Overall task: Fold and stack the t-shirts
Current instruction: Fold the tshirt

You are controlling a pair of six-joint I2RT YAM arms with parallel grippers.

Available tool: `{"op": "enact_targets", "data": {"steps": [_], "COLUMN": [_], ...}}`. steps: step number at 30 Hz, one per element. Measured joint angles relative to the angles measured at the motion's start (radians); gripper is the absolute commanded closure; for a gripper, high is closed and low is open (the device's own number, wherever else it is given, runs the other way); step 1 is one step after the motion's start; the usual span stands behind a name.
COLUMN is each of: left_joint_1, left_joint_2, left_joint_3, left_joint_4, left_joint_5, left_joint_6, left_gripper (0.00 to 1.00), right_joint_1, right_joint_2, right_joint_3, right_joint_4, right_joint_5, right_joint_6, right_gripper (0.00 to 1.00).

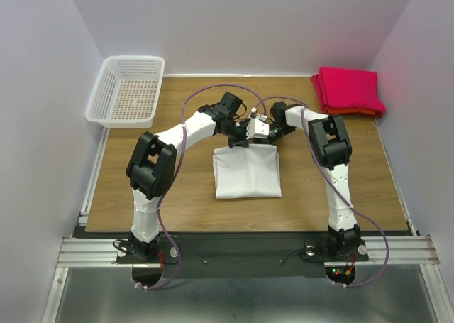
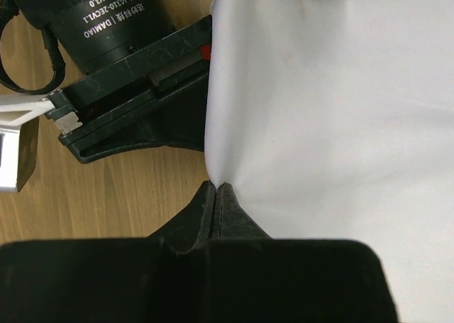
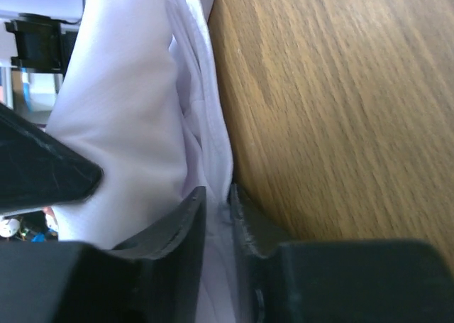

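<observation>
- White shirt [image 1: 247, 172], where is it?
- It lies in the middle of the table [image 1: 177, 188]. The near part is flat on the wood.
- And the far edge?
- Both arms reach it. The 2 grippers sit close together there, and the cloth is narrower at that end.
- What is the left gripper [image 2: 216, 189] doing?
- Its jaws are squeezed tight on the edge of the white shirt. The tips touch each other.
- And the right gripper [image 3: 218, 199]?
- Its jaws are nearly together too, with white cloth pinched in the thin gap. More cloth bunches up in folds just beside it.
- Where are the other shirts?
- The red shirts [image 1: 349, 90] are folded in a pile at the far right corner, well apart from the white one. An orange-red edge peeks out at the bottom of the pile.
- What else is on the table?
- 1 white basket [image 1: 126, 121] with little holes sits at the far left corner.
</observation>
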State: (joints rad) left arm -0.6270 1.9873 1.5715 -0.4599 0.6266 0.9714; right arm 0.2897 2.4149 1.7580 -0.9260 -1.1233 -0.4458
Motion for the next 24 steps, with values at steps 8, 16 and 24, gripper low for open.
{"op": "enact_targets", "data": {"steps": [8, 16, 24], "left_joint_1": [0.000, 0.000, 0.010], "left_joint_2": [-0.008, -0.016, -0.013], "left_joint_3": [-0.023, -0.042, -0.023], "left_joint_4": [0.008, 0.021, 0.053], "left_joint_5": [0.003, 0.001, -0.050], "left_joint_6": [0.037, 0.045, 0.017], "left_gripper": [1.00, 0.96, 0.54], "right_joint_1": [0.007, 0.006, -0.048], "right_joint_2": [-0.005, -0.018, -0.039], "right_joint_3": [0.121, 0.166, 0.211], "right_joint_4": [0.024, 0.056, 0.072], "right_joint_5": [0.126, 0.215, 0.309], "right_joint_6": [0.031, 0.064, 0.106], "right_gripper": [0.63, 0.55, 0.33]}}
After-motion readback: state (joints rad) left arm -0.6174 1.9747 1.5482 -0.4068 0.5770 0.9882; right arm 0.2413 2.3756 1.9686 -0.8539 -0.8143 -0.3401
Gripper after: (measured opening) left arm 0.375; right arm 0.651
